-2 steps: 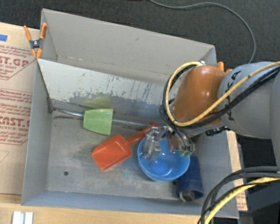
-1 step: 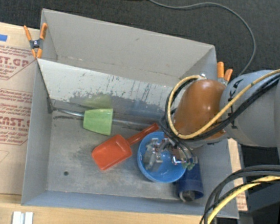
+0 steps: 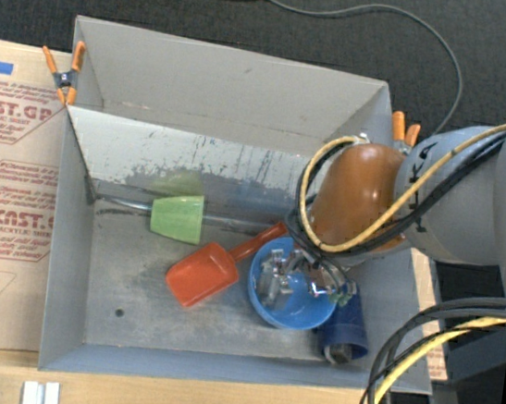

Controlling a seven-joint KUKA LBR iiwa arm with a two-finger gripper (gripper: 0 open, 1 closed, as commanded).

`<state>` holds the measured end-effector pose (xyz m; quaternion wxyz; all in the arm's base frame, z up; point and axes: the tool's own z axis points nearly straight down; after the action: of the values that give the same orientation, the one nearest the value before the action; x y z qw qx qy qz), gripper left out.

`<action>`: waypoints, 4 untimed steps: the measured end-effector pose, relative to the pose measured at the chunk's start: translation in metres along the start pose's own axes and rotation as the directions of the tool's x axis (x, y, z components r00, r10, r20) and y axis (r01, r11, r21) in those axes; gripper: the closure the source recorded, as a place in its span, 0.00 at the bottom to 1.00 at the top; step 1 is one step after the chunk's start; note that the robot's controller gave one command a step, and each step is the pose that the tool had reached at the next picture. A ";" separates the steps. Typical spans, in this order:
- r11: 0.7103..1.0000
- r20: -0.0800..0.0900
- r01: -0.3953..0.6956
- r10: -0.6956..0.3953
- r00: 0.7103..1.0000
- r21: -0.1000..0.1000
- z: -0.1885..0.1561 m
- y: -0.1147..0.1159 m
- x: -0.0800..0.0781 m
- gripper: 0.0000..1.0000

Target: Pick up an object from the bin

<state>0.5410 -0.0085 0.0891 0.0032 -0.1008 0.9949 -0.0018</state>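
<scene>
End effector [image 3: 290, 281] down in blue bowl [image 3: 300, 317], apart/together can't tell; risk: curved rim slips, bowl shoves orange scoop [image 3: 201, 275] beside it.

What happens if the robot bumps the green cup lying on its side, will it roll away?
Probably yes: the green cup lies on its round side, so it may roll, curving because one end looks wider. It looks like plastic, so it is likely light and easily shoved. The bin wall behind would likely stop it.
</scene>
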 end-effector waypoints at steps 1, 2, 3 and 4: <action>0.992 -0.011 0.124 -0.125 0.992 -0.006 -0.012 0.004 0.000 1.00; 0.984 0.003 0.177 -0.177 0.984 0.000 -0.041 0.006 -0.003 1.00; 0.940 0.010 0.340 -0.340 0.940 0.004 -0.119 0.021 -0.007 1.00; 0.835 0.002 0.550 -0.550 0.835 -0.004 -0.043 0.057 -0.029 1.00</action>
<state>0.5581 0.0531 0.1318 0.0025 -0.3821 0.9241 -0.0003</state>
